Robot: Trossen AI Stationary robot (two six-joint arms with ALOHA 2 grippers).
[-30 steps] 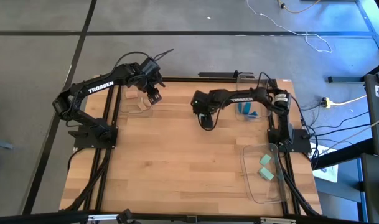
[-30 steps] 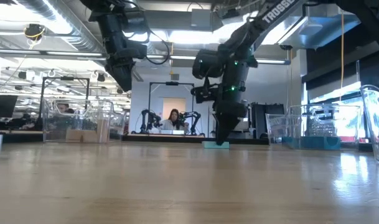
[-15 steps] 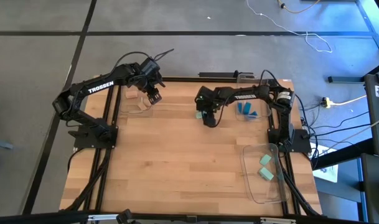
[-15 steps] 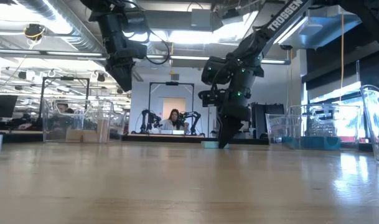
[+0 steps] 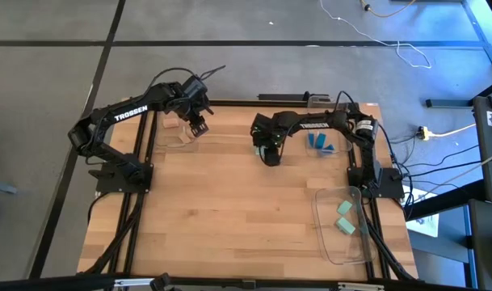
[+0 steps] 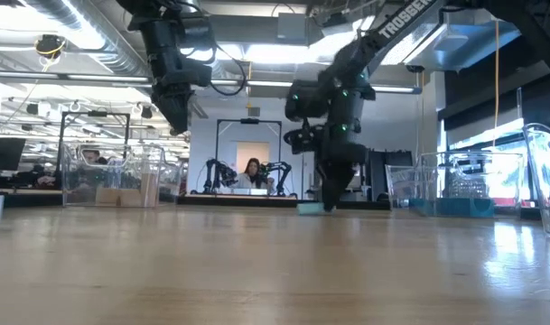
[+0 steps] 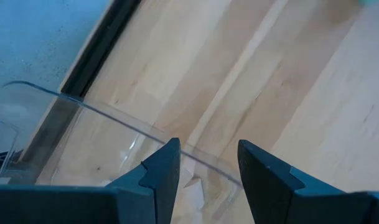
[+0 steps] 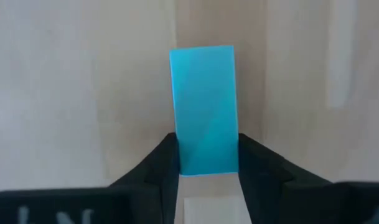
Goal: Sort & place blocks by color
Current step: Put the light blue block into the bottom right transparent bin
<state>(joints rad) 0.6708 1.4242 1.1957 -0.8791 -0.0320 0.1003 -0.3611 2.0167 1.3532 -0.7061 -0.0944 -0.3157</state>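
A mint block (image 8: 203, 106) lies flat on the wooden table near its far middle, and shows in the low view as a thin slab (image 6: 308, 208). My right gripper (image 5: 266, 152) (image 6: 327, 206) (image 8: 206, 152) points down at it, shut on the block's end. My left gripper (image 5: 199, 125) (image 6: 178, 122) (image 7: 208, 155) hangs open and empty above the clear tray (image 5: 177, 141) at the far left. A tan block (image 5: 172, 124) lies in that tray. My right gripper has the mint block by its end nearest the wrist (image 8: 205, 163), pinched between the two fingers across its narrow width. The fingers come from above, slanting down. The block lies flat on the table and reaches away from the fingers.
A clear tray at the far right holds blue blocks (image 5: 318, 143). Another clear tray (image 5: 326, 242) along the near right edge holds mint blocks (image 5: 343, 218). The bare middle and near left of the table (image 5: 213, 218) are free. A person sits in the room behind.
My right gripper has shifted a little toward the table's far edge and turned somewhat over the mint block. The block stays flat on the table. The left arm has kept still.
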